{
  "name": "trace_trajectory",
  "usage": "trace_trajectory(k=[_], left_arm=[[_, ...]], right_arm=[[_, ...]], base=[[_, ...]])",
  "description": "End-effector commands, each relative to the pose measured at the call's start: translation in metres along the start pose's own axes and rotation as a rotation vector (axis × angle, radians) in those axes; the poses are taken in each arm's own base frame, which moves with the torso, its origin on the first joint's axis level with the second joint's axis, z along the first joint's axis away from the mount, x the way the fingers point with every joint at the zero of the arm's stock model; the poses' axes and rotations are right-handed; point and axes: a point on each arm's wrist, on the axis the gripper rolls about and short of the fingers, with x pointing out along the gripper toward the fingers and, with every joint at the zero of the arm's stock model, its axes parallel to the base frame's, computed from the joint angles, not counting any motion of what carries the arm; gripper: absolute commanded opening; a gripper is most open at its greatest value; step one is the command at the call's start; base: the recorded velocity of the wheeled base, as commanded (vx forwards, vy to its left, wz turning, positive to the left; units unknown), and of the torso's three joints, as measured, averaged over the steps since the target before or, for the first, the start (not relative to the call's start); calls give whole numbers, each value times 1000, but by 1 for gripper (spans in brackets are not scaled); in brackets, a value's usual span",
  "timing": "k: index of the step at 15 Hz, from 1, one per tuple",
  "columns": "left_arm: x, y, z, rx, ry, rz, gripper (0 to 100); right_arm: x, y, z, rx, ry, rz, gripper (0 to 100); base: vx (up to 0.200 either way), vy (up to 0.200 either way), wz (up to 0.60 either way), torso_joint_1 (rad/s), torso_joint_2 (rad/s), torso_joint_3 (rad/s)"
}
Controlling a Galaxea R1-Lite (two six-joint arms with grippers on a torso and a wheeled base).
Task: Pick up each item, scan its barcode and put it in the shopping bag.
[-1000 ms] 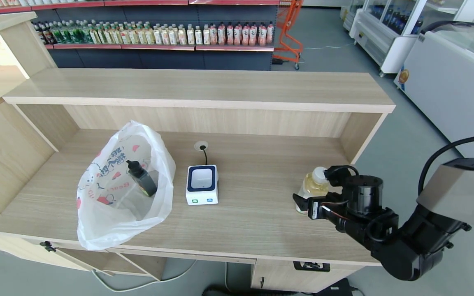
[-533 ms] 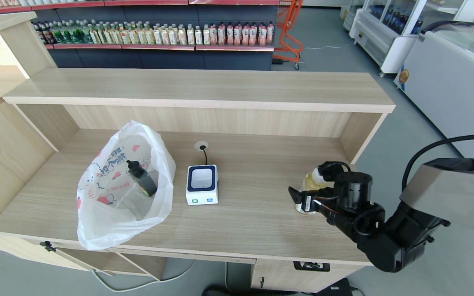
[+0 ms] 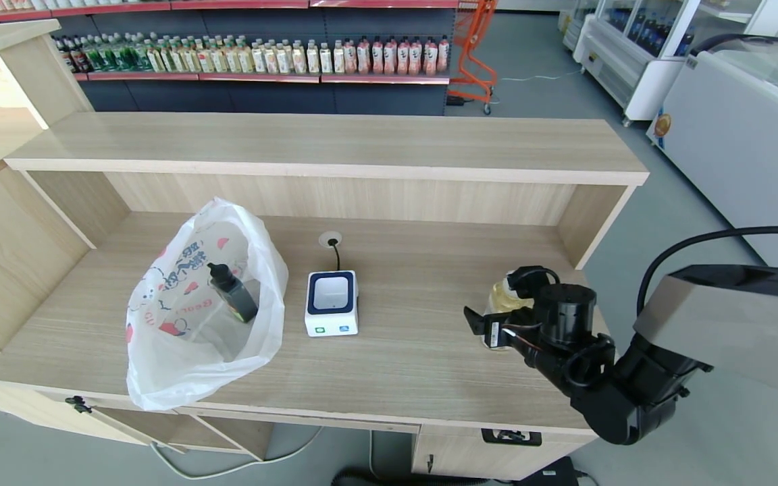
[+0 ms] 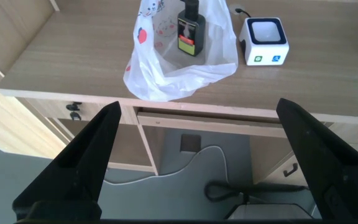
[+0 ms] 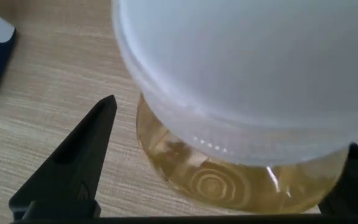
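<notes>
**A:** As the right arm has slid in toward the middle of the counter (image 3: pixel 416 364) over the last second, has it got the bottle (image 5: pixel 229 180) yet?

**B:** Not yet, I think. The right gripper (image 3: pixel 497 300) now straddles the bottle, one finger on each side, spread, with no pinch visible. The bottle stands upright on the counter, well to the right of the scanner (image 3: pixel 331 304).

**A:** So the pick is close?

**B:** Likely. Closing looks like the next step, then scanning. A dark bottle (image 3: pixel 234 291) already sits in the bag (image 3: pixel 159 364).

**A:** And the pose?

**B:** The forearm reaches in low from the counter's right front corner. The left gripper (image 4: pixel 199 106) hangs spread and empty before the counter's front edge.
</notes>
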Motion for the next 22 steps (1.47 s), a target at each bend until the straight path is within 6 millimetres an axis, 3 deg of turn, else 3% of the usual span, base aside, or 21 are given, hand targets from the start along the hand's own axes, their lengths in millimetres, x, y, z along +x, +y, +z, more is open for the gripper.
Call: trace_trajectory(k=[1,6,17,19,22], left_arm=[[0,0,0,0,0,1,100],[0,0,0,0,0,1,100],[0,0,0,0,0,1,100],[0,0,0,0,0,1,100],[0,0,0,0,0,1,100]], right_arm=[[5,2,4,0,-22,5,0],[6,1,3,-47,-20,2,0],[6,-1,-23,-116,50,1,0],[5,-1,-15,-101,22,1,0],[-11,-9,31,-22,-73,58,0]], base=[[0,0,0,0,0,0],[0,0,0,0,0,0],[0,0,0,0,0,0],[0,0,0,0,0,0],[0,0,0,0,0,0]])
